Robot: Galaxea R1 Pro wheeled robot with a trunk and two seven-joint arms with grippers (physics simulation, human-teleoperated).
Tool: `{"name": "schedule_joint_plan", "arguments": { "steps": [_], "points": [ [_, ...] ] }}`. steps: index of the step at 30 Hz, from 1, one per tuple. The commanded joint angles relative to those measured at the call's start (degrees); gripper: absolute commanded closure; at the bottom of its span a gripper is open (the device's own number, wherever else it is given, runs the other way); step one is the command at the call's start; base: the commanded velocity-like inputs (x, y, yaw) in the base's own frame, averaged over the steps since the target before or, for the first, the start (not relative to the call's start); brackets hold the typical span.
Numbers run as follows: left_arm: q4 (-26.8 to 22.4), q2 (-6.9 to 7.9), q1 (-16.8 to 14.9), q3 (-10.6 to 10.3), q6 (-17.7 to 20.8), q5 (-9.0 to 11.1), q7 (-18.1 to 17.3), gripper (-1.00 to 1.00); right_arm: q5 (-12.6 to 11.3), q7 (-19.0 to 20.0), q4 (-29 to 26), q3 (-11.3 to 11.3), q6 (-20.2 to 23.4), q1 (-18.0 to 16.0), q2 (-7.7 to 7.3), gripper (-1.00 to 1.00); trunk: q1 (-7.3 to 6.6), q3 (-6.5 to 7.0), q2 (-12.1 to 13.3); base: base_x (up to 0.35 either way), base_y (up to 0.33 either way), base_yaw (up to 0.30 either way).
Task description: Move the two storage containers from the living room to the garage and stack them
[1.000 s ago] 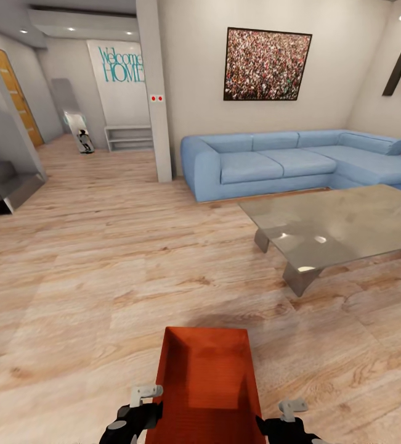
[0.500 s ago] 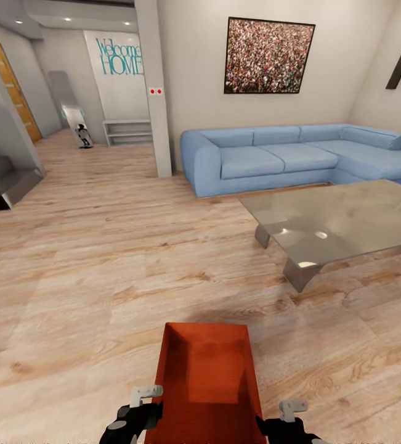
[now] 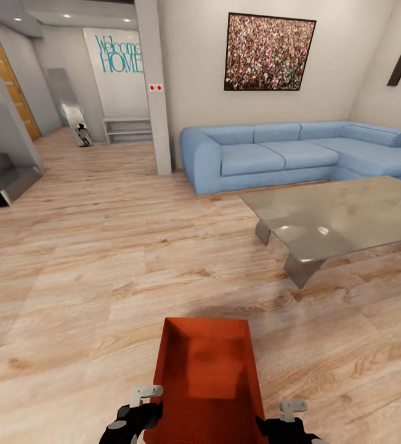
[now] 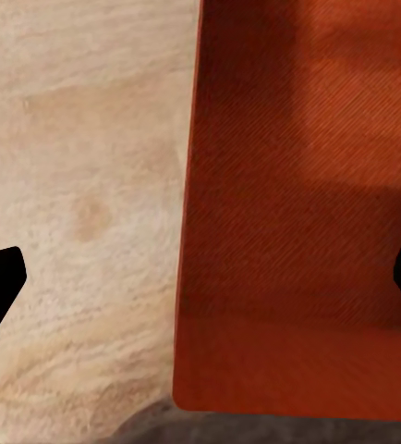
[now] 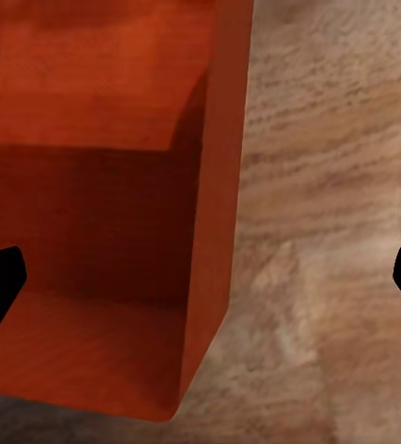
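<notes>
1. We see one orange-red storage container at bottom centre of the head view, above the wood floor; nothing inside it.
2. Left gripper and right gripper are spread wide, each straddling a long wall; we can't tell if they touch it.
3. Sofa and coffee table sit at upper right.

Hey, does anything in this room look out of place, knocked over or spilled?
Nothing stands out. The orange bin sits level and empty between the left tool and right tool, above the wood floor. The sofa, glass table and picture look straight and undamaged.
</notes>
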Motion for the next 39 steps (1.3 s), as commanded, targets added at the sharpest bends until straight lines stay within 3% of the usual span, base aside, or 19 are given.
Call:
{"name": "schedule_joint_plan", "arguments": {
  "steps": [1, 8, 39],
  "points": [
    [-0.1, -0.07, 0.0, 0.2, 0.3, -0.6, -0.1, -1.0, -0.6, 0.0, 0.0, 0.5, -0.1, 0.0, -0.08, -1.0, 0.22, -0.23, -0.4, 0.0, 0.0, 0.0],
    [-0.1, -0.07, 0.0, 0.2, 0.3, -0.6, -0.1, -1.0, -0.6, 0.0, 0.0, 0.5, -0.1, 0.0, -0.08, -1.0, 1.75, -1.49, -3.2, 0.0, 0.0, 0.0],
    [0.0, -0.07, 0.0, 0.1, 0.6, -0.7, -0.2, -1.0, -0.4, 0.1, 0.0, 0.7, -0.1, 0.0, -0.08, -1.0, 1.75, -1.49, -3.2, 0.0, 0.0, 0.0]
  ]
}}
